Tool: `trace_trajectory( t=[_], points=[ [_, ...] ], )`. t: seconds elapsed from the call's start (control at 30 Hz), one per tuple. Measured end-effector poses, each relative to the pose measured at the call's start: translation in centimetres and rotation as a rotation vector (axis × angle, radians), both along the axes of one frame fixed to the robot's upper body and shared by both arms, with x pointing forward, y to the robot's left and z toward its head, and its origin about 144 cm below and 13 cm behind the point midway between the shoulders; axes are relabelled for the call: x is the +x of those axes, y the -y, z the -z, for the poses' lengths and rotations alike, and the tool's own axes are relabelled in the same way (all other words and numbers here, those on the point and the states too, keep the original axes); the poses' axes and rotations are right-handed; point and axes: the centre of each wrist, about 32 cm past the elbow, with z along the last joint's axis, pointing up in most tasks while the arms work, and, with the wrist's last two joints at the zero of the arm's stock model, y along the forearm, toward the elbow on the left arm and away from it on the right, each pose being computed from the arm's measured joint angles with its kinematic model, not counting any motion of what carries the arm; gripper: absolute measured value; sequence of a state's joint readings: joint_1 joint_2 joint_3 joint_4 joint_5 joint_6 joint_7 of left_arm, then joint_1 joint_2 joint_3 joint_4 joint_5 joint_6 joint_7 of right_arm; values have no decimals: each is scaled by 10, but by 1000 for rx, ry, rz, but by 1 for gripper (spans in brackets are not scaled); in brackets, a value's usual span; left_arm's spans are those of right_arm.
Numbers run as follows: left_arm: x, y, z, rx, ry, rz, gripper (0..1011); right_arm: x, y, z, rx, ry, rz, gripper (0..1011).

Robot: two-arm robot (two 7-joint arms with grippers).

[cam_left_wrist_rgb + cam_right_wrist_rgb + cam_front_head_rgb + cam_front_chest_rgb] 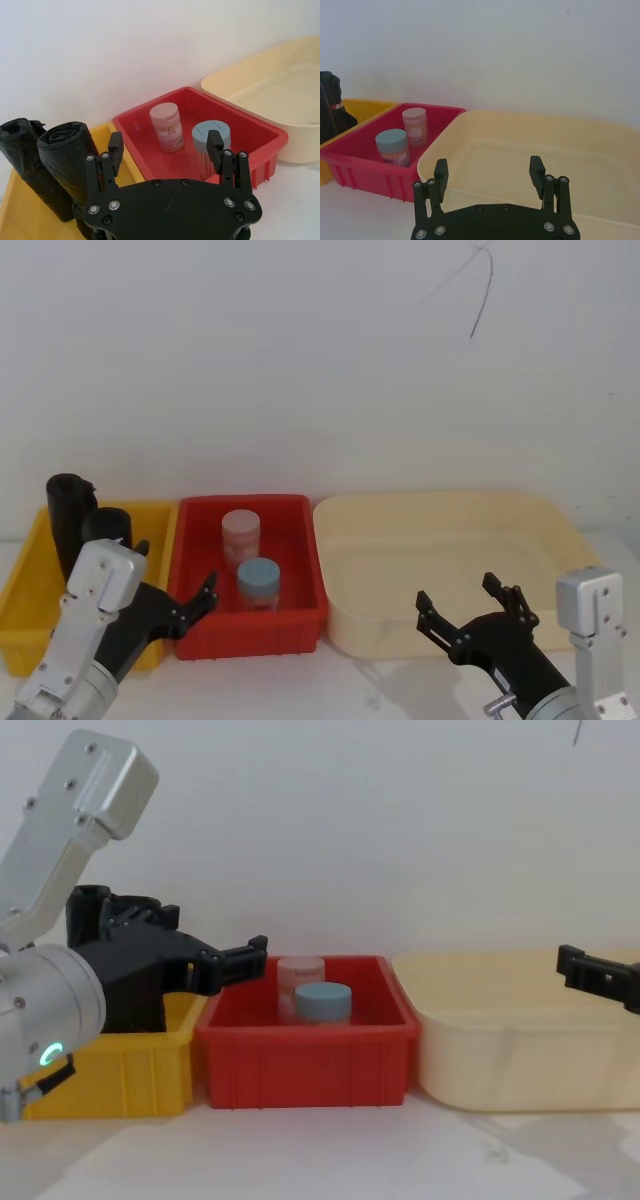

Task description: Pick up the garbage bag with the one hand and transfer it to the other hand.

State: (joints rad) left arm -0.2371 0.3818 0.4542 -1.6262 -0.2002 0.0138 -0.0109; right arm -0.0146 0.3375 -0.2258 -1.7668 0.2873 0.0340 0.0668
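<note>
Garbage bag [112, 524], a tightly rolled black cylinder, stands upright in the yellow bin [28, 575] towards its right side, its top poking well above the rim; close against it on the left stands a taller black roll [66, 512], which bears a small red mark in the right wrist view; nothing holds either roll. The left gripper [165, 141] hovers near the front right corner of the yellow bin, by the wall it shares with the red bin [300, 508]; its fingers are spread wide and hold nothing, with the bag just beyond and to the left of them, not touched. The right gripper [456, 590] hangs well apart on the other side, at the front edge of the cream tub [560, 532]; its fingers are likewise spread wide with nothing between them. In the red bin, between the yellow bin and the cream tub, stand two jars; the pink-lidded jar [241, 532] is farther back and the blue-lidded jar [258, 582] nearer the front; all three containers sit in a row on the white table [350, 680].
</note>
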Motion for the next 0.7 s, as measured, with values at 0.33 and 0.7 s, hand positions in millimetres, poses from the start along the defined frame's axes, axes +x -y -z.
trace_trajectory(
  t=[0.33, 0.7],
  points=[
    [-6, -3, -1, -5, -33, -4, 1001, 0, 0, 0, 0, 0, 0, 1000],
    [-19, -31, -4, -22, -106, -41, 1001, 0, 0, 0, 0, 0, 0, 1000]
  ],
)
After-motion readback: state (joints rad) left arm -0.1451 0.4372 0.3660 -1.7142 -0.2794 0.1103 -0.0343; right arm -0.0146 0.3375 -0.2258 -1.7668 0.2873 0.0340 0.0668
